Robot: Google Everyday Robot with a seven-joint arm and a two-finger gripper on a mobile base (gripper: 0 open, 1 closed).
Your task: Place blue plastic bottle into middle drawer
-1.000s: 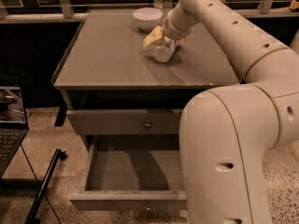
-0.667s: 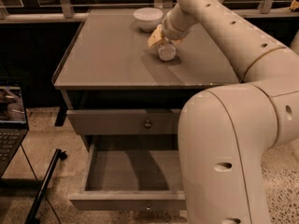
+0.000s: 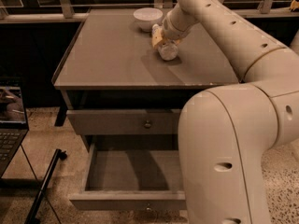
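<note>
Camera view: gripper (image 3: 162, 41) clasps the blue plastic bottle (image 3: 168, 51) on the table (image 3: 107, 55), white bowl (image 3: 147, 17) at its 11 o'clock; middle drawer (image 3: 131, 171) stands pulled open at 6 o'clock

Grey bench (image 3: 107, 62): bowl (image 3: 147, 17) near back edge; bottle (image 3: 168, 51) just beside it, pincer (image 3: 160, 36) on the bottle.

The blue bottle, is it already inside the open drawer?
No, the blue plastic bottle is up on the cabinet top at the gripper, while the middle drawer stands open below.
</note>
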